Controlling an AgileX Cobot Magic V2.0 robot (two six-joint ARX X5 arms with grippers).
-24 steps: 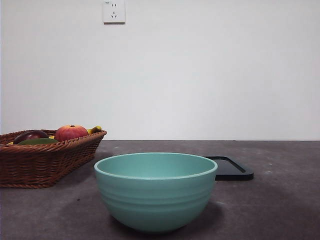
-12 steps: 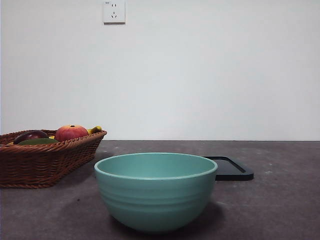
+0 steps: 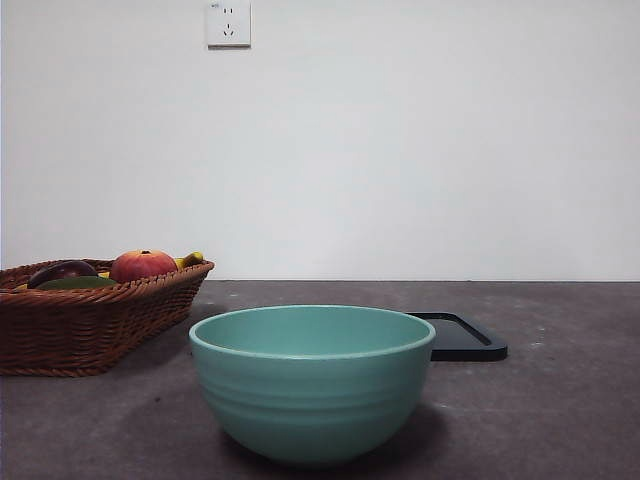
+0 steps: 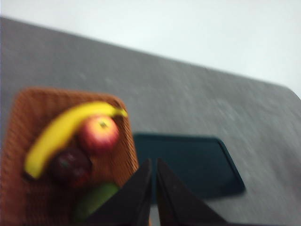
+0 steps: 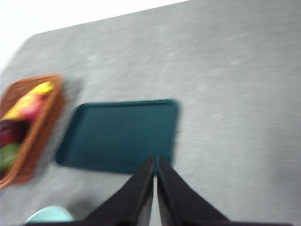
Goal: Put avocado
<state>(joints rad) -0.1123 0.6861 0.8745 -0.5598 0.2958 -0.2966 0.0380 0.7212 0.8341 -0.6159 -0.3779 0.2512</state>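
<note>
Avocado lies wedged at the basket's near edge beside the plum; both grippers' jaws are together, so a grab risks nudging neighbours.

A bare test bench in what appears to be a lab: a dark grey table set against a plain white wall with one socket, props laid out staged-fashion.

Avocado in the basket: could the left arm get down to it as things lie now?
Probably yes. The avocado lies uncovered at the basket edge nearest the left gripper, beside the dark fruit, nothing on top; jaws shut for now.
</note>
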